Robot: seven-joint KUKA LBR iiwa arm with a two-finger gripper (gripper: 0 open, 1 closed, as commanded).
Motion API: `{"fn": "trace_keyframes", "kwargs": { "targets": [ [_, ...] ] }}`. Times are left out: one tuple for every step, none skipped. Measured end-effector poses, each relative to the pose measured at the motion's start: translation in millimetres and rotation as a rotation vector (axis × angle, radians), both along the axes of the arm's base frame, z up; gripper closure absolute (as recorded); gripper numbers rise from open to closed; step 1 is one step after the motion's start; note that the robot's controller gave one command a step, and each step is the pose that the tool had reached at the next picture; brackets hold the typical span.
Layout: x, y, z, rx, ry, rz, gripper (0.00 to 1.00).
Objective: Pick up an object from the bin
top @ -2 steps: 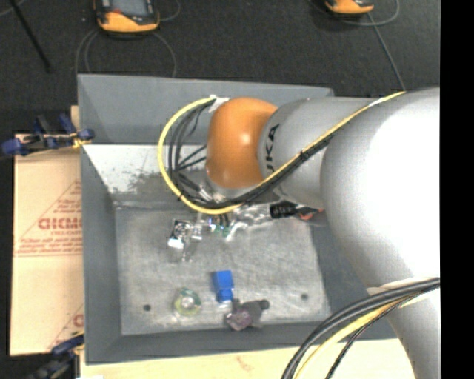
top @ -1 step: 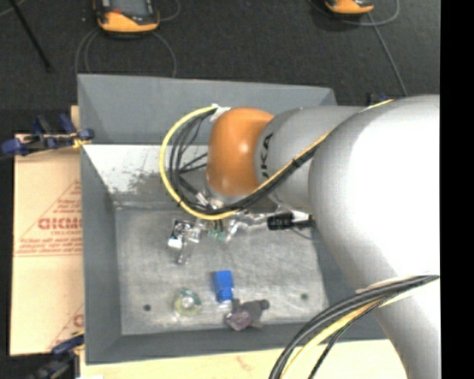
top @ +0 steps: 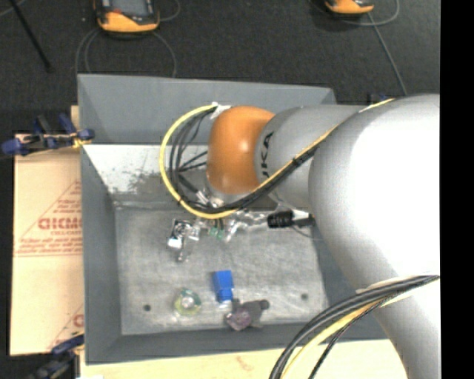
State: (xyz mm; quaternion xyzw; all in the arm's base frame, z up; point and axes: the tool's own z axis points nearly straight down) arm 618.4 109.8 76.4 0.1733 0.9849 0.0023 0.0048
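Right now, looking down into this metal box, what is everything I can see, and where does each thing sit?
small blue rectangular block: one, blue, middle of the floor towards the near wall
pale green round thing: one, pale green, left of the blue block, apart from it
dark purplish lumpy thing: one, purple-grey, just below and right of the blue block, by the near wall
grey metal bin: one, grey, holds all three
orange-and-black objects: two, on the dark floor beyond the bin
robot arm: one, silver, comes in from the right
orange cover: one, on the wrist, looped by yellow and black cables
gripper: one, metallic, over the floor's left middle
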Motion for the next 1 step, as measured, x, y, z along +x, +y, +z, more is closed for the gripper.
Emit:
{"fn": "trace_keyframes", "kwargs": {
  "targets": [
    [1.9, -0.8, 2.1, -0.001, -0.005, -0.001, 1.00]
  ]
}}
